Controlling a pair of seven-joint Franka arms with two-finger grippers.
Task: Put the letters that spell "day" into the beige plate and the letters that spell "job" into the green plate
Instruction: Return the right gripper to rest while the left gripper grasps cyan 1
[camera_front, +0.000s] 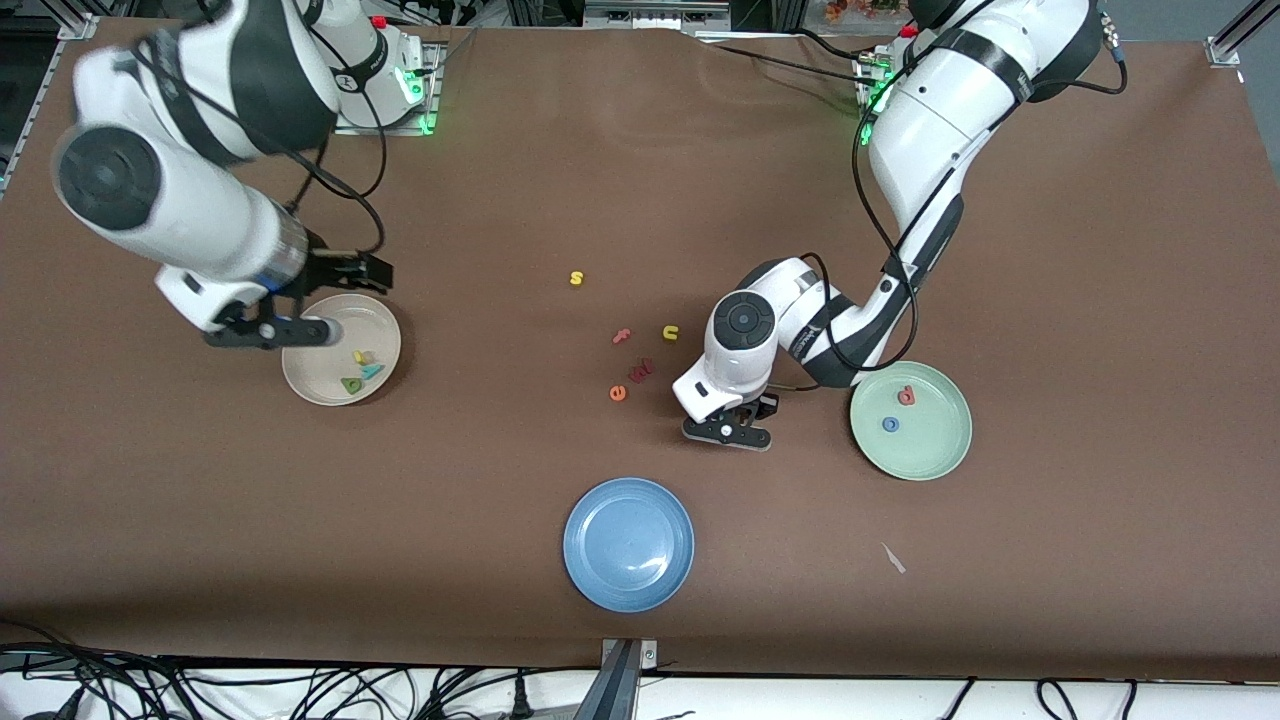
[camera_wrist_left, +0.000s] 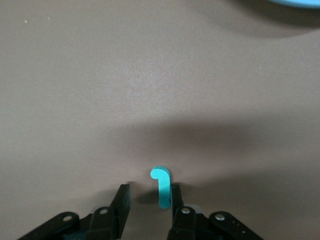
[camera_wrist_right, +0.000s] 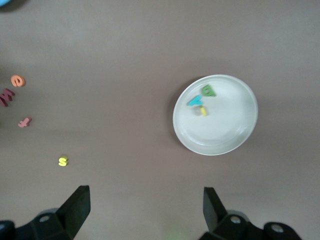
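The teal "j" (camera_wrist_left: 161, 186) is lying flat on the brown table (camera_front: 1100, 250), between the fingers of the left gripper (camera_front: 742, 428), which is reaching down to the surface in the middle of the table, between the loose letters and the green plate (camera_front: 940, 455). One finger (camera_wrist_left: 176, 197) is touching the stem of the letter while the other is standing a little apart from it, so the jaws are partly drawn in around the "j" without clamping it on both sides. The green plate is sitting toward the left arm's end of the table, carrying the red "b" (camera_front: 906, 396) and the blue "o" (camera_front: 890, 424), which are lying apart from each other. The beige plate (camera_front: 385, 335) is sitting toward the right arm's end, holding the dark green "d" (camera_front: 352, 385), the teal "y" (camera_front: 372, 371) and the yellow "a" (camera_front: 362, 356) close together. The right gripper (camera_front: 330, 300) is hovering over that plate's edge with its jaws spread wide and nothing between them; this arm is moving away. Near the middle of the table the yellow "s" (camera_front: 576, 278), the yellow "u" (camera_front: 670, 332), the pink "f" (camera_front: 622, 336), a dark red letter (camera_front: 640, 371) and the orange "e" (camera_front: 618, 393) are lying scattered. The blue plate (camera_front: 629, 543) is sitting near the table edge closest to the front camera.
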